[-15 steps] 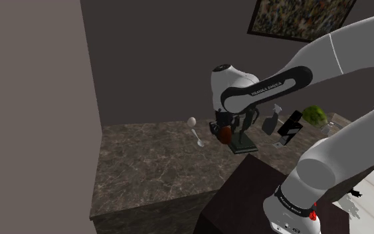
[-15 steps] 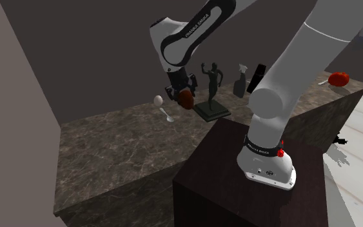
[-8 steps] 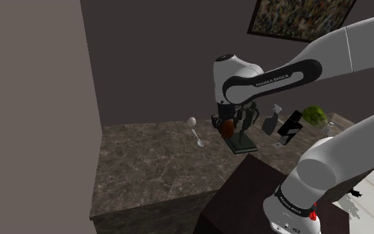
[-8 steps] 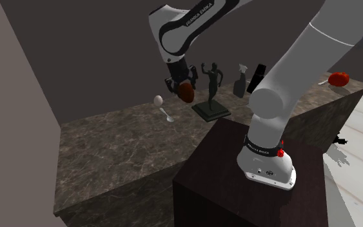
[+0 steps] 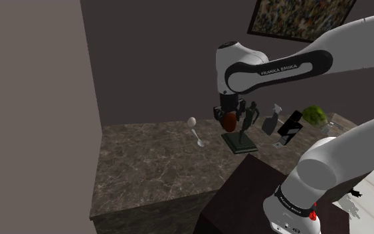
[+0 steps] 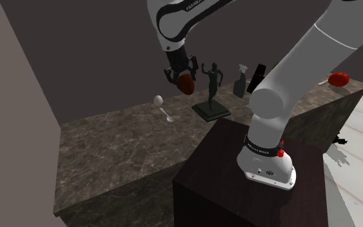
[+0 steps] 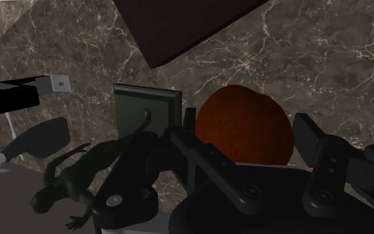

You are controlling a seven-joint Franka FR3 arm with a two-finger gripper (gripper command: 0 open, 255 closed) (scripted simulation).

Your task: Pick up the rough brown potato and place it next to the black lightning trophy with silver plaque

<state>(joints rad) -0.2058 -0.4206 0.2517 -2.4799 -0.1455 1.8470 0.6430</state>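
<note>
**Potato held high above the table**

Across the shoulder view, a pale spoon (image 5: pixel 192 123) rests on the marble table (image 5: pixel 145 159). Next, the gripper (image 5: pixel 230 120) pinches the reddish-brown potato (image 5: pixel 230 123) aloft, probably to clear the dark figurine (image 5: pixel 238 141) beneath. The black trophy (image 5: pixel 290 126) stands further right, well apart.

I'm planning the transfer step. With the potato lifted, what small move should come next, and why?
Probably carry it sideways, at this height, toward the black trophy. The end effector clasps the potato above the counter, and the dark statuette stands between it and the trophy.
</note>
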